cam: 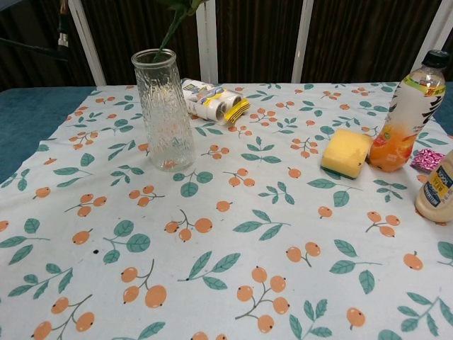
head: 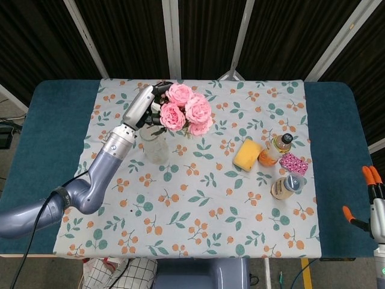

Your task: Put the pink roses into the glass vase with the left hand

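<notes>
My left hand (head: 146, 106) grips the bunch of pink roses (head: 187, 110) by its stems, right above the glass vase (head: 155, 145). In the chest view the vase (cam: 164, 110) stands upright on the floral cloth, and a green stem (cam: 170, 27) slants down to its mouth; whether the tip is inside, I cannot tell. The blooms and the left hand are out of that view. My right hand (head: 372, 208) hangs low at the table's right edge with its orange-tipped fingers apart and holds nothing.
A rolled packet with yellow edges (cam: 212, 103) lies just behind the vase. To the right are a yellow sponge (cam: 346, 153), an orange drink bottle (cam: 406, 114), a second bottle (cam: 436, 186) and a pink pouch (head: 293, 163). The floral cloth (cam: 233, 241) covers the table.
</notes>
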Controlling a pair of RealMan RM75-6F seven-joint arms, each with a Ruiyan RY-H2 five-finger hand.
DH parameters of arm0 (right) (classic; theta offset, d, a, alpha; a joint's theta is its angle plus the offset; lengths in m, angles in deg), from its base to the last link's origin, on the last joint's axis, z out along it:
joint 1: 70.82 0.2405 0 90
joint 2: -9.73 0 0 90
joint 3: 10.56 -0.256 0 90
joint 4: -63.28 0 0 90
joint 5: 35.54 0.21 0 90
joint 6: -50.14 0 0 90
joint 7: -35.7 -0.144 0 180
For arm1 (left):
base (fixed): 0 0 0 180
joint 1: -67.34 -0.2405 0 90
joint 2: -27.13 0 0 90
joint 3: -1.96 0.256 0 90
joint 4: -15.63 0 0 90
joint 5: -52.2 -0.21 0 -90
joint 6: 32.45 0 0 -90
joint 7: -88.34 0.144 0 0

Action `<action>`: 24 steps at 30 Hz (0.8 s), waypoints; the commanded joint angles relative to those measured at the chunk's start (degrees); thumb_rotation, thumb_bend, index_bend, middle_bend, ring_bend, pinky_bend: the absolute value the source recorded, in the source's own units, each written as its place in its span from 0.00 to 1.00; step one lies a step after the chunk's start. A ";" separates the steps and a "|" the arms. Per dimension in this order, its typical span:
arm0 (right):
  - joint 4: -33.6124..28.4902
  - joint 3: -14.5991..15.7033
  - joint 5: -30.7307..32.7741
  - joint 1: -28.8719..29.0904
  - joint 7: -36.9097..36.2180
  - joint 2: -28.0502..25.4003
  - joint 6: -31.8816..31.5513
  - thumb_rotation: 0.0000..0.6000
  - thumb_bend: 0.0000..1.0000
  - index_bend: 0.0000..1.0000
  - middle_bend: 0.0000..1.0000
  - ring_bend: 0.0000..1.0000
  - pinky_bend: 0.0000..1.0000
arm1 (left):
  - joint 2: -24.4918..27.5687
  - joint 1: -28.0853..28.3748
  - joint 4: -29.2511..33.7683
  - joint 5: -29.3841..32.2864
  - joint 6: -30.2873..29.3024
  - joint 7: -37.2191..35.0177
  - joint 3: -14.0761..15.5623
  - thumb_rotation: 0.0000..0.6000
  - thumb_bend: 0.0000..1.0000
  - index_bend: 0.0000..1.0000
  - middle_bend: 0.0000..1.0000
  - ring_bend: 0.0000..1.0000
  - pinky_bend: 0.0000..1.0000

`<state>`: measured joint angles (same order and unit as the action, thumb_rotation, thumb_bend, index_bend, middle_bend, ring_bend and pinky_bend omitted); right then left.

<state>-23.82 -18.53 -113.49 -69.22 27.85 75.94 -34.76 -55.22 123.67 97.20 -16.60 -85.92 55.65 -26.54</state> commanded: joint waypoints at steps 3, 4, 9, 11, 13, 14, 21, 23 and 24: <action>-0.14 -0.15 -0.08 -0.14 -0.21 0.09 -0.39 1.00 0.32 0.01 0.04 0.11 0.07 | 3.00 -2.65 2.29 -2.03 -0.80 -0.36 2.24 1.00 0.42 0.38 0.33 0.20 0.37; -0.11 -0.13 -0.12 -0.15 -0.21 0.08 -0.42 1.00 0.32 0.01 0.04 0.11 0.07 | 3.52 -3.06 2.62 -2.27 -0.87 -0.49 2.54 1.00 0.41 0.36 0.31 0.19 0.36; -0.27 -0.06 -0.33 -0.14 -0.07 0.13 -0.40 1.00 0.32 0.02 0.04 0.11 0.07 | 6.76 -5.03 4.41 -4.16 0.05 -0.66 5.11 1.00 0.39 0.31 0.25 0.14 0.32; -0.41 -0.03 -0.51 -0.14 0.05 0.13 -0.52 1.00 0.32 0.02 0.04 0.11 0.07 | 7.26 -5.50 4.85 -4.41 0.23 -1.14 5.64 1.00 0.38 0.28 0.22 0.11 0.30; -0.60 0.06 -0.70 -0.23 0.12 0.14 -0.71 1.00 0.32 0.02 0.04 0.11 0.07 | 7.95 -6.22 5.35 -4.71 0.49 -1.75 6.42 1.00 0.37 0.25 0.19 0.08 0.28; -0.68 0.08 -0.75 -0.24 0.20 0.11 -0.75 1.00 0.32 0.02 0.04 0.11 0.07 | 8.35 -6.56 5.51 -4.96 0.57 -1.99 6.81 1.00 0.36 0.23 0.18 0.07 0.28; -1.14 0.23 -0.87 -0.32 -0.10 -0.11 -0.58 1.00 0.32 0.02 0.04 0.11 0.07 | 11.08 -9.81 4.79 -5.52 0.68 -3.62 9.73 1.00 0.34 0.18 0.13 0.03 0.25; -1.26 0.31 -1.11 -0.32 -0.09 -0.11 -0.64 1.00 0.32 0.02 0.04 0.11 0.07 | 11.52 -10.52 4.16 -4.88 1.44 -4.32 10.43 1.00 0.34 0.15 0.10 0.00 0.21; -1.33 0.33 -1.22 -0.33 -0.12 -0.12 -0.70 1.00 0.32 0.02 0.04 0.11 0.07 | 11.82 -10.78 3.91 -4.54 2.10 -4.72 10.78 1.00 0.34 0.15 0.09 0.00 0.20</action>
<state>-25.13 -18.22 -114.68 -69.55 27.74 75.82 -35.44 -43.84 113.33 101.57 -21.63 -84.56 51.51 -16.30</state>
